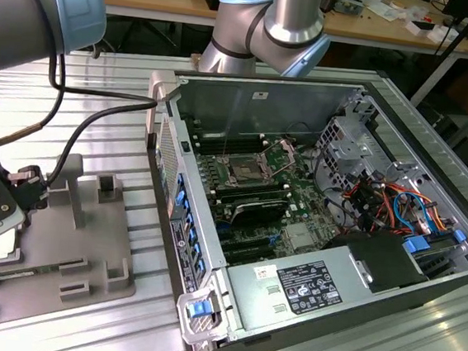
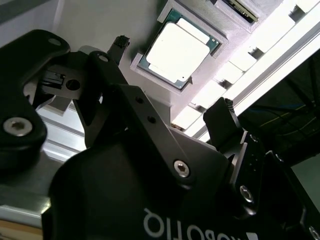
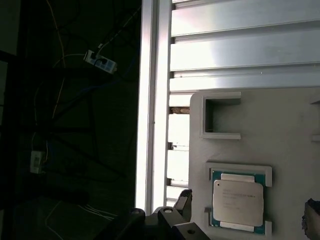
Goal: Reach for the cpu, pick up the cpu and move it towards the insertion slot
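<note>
While the pincer (image 2: pixel 172 74) hangs open over the chip (image 2: pixel 179 49), gripping nothing, the reach looks all but done and the pick-up not yet begun.
Both wrist views show the chip flat in its framed recess along the grey holder's (image 3: pixel 280 130) edge, close to the bench (image 3: pixel 240 50) edge, between the spread fingers (image 2: pixel 222 120); a clean grip calls, I judge, for coming down square on opposite sides. The exterior view adds the socket (image 1: pixel 242 173), well apart inside the computer case (image 1: pixel 257 103); the pale patch under the arm is probably the chip.

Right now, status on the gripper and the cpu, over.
Gripper open, poised over the cpu, not touching. Cpu seated in its grey holder, not yet lifted. Nothing in the way.
</note>
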### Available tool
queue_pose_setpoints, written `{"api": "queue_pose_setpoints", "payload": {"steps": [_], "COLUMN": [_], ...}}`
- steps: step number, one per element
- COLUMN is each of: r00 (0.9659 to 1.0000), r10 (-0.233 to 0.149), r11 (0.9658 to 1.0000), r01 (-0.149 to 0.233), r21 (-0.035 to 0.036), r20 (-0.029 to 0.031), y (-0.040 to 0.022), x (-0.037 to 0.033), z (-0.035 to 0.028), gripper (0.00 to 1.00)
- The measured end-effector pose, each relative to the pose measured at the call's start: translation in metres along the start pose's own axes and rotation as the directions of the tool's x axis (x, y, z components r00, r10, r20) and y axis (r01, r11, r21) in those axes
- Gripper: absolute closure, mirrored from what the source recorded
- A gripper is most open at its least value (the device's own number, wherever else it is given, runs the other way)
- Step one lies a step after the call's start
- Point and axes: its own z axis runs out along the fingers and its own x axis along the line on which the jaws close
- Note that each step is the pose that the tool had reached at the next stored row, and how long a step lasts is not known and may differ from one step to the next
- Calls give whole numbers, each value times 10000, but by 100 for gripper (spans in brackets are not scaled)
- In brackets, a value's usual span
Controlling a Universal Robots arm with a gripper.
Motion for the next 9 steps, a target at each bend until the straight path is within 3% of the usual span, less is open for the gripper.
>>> {"api": "queue_pose_setpoints", "payload": {"steps": [9], "r00": [10000], "r10": [1], "r11": [10000], "r01": [-1], "r21": [0], "r20": [1], "y": [-36], "x": [0], "z": [161], "gripper": [11]}}
